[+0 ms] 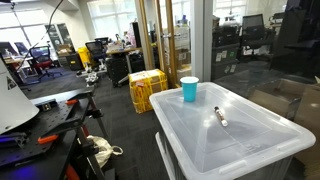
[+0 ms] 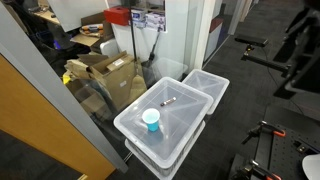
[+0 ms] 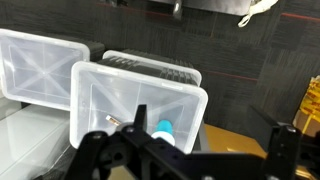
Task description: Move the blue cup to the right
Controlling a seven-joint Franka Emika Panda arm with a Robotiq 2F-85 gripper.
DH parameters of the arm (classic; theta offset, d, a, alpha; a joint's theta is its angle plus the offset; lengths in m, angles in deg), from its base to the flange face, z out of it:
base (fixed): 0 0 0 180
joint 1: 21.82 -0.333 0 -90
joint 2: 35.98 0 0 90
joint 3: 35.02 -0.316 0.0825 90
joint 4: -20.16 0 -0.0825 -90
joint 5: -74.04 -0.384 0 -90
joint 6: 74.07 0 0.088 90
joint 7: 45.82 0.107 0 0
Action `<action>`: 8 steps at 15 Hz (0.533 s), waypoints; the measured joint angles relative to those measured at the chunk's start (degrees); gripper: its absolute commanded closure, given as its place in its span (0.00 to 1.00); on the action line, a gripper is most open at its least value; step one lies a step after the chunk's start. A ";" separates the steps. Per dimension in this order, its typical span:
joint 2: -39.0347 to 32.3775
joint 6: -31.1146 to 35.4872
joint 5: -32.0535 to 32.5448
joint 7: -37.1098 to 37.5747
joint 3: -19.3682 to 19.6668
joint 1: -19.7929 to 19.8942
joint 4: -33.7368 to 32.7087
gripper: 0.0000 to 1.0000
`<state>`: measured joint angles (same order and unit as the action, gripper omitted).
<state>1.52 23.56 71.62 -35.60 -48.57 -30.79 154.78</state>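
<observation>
Single Panda arm, seen in the wrist view; both exterior views show parts of it.

Gripper (image 3: 205, 140): jaws spread wide, nothing between them. It hangs high over the work area, well apart from every object.

Blue cup (image 1: 189, 89): stands upright, rim up, on the lid of a clear plastic storage bin (image 1: 250, 140), close to one corner of that lid. A white-and-black marker (image 1: 221, 117) lies flat on the same lid, apart from the cup. A second clear bin (image 2: 210, 85) sits just beside the first.

Key relation: in the wrist view the cup (image 3: 165, 131) shows below the gripper, off centre between the fingers, close to the finger on the picture's left. Its long axis is vertical.

Judgement: the task is not yet started. The next move calls for a large sideways move to get over the cup, then a long straight descent. The marker looks clear of that path.
</observation>
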 measured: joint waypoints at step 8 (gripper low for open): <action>-4.36 20.42 3.87 -3.12 3.84 1.70 3.29 0.00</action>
<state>-2.83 43.98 75.49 -38.72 -44.73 -29.09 158.08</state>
